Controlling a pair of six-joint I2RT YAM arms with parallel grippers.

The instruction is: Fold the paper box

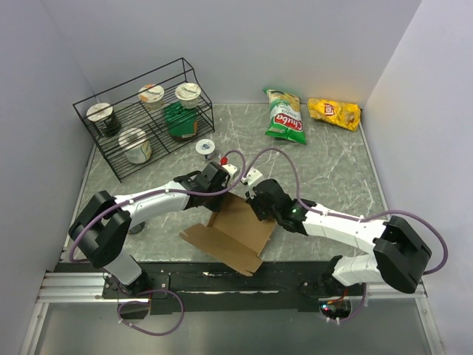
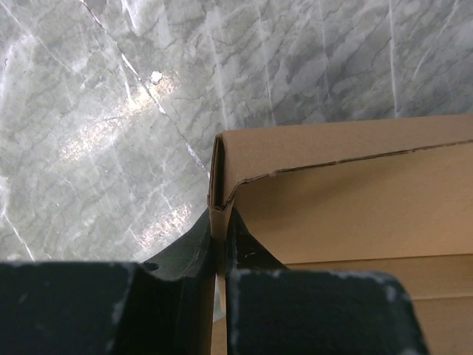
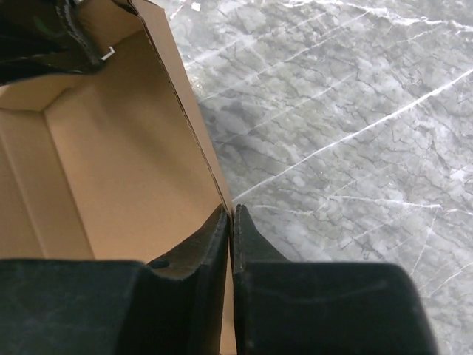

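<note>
On table [image 1: 332,170], paper box [image 1: 236,229], left end effector [image 2: 219,229] pinching one wall, right end effector [image 3: 231,218] apparently pinching another

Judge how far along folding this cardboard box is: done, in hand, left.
Done: some walls of the paper box stand raised from its base. In hand: the left jaws and right jaws each pinch a wall edge. Left: the near flap lies flat, and the box isn't closed.

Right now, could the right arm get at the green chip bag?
Probably not yet: the right gripper is clamped on the paper box wall. Nothing seems to lie between it and the green chip bag.
</note>
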